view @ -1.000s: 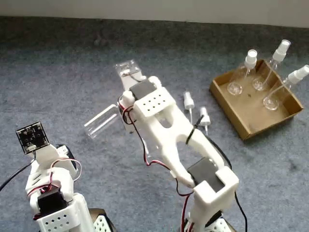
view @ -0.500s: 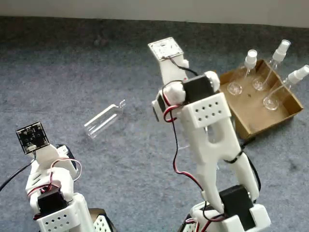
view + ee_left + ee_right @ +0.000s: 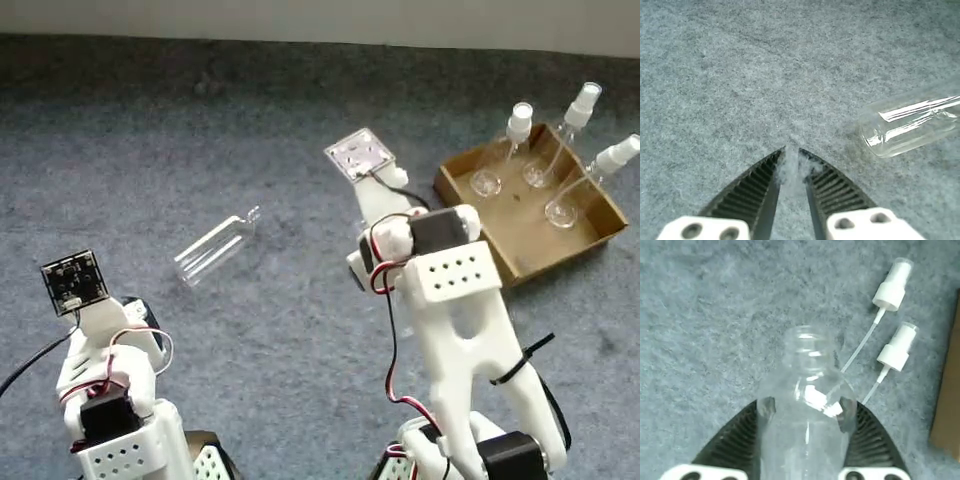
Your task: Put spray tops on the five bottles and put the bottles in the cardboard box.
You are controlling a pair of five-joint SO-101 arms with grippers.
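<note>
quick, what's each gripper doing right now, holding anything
Left gripper: closed, holding nothing.
Right gripper: closed on a clear bottle that has no spray top on it.

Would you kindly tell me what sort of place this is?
Likely a small robotics test bench: two white arms side by side, grey carpet as the work surface, and a cardboard box of bottles.
</note>
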